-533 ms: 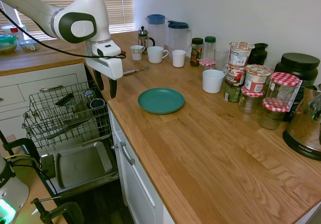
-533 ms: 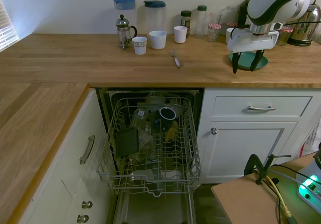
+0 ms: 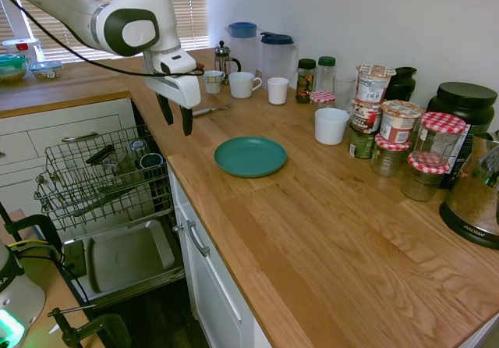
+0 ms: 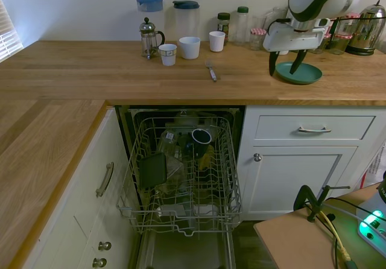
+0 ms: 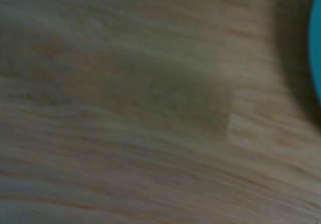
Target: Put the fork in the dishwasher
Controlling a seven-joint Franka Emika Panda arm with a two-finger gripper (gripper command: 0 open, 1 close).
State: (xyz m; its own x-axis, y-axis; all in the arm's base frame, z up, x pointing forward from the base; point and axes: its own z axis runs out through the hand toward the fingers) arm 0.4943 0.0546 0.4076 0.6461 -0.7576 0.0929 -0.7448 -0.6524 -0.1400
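The small silver fork [image 3: 209, 111] [image 4: 211, 71] lies flat on the wooden counter, in front of the white mugs. My gripper [image 3: 176, 120] [image 4: 284, 67] hangs open and empty above the counter near its front edge, between the fork and the teal plate [image 3: 250, 156] [image 4: 303, 75]. The dishwasher [image 3: 109, 180] [image 4: 181, 166] stands open below the counter, its grey wire rack pulled out with mugs and dishes in it, and its door [image 3: 129, 256] is dropped down. The wrist view shows only blurred wood grain and a sliver of the teal plate [image 5: 317, 43].
White mugs [image 3: 244, 84], a French press [image 3: 223, 58] and two jugs [image 3: 277, 55] stand behind the fork. Jars and tubs [image 3: 398, 133] crowd the back right, with a kettle [image 3: 475, 196] at the far right. White drawers [image 4: 313, 127] flank the dishwasher.
The gripper has risen and moved from over the counter's front edge toward the fork, further onto the counter. It stays open. Nothing else has moved.
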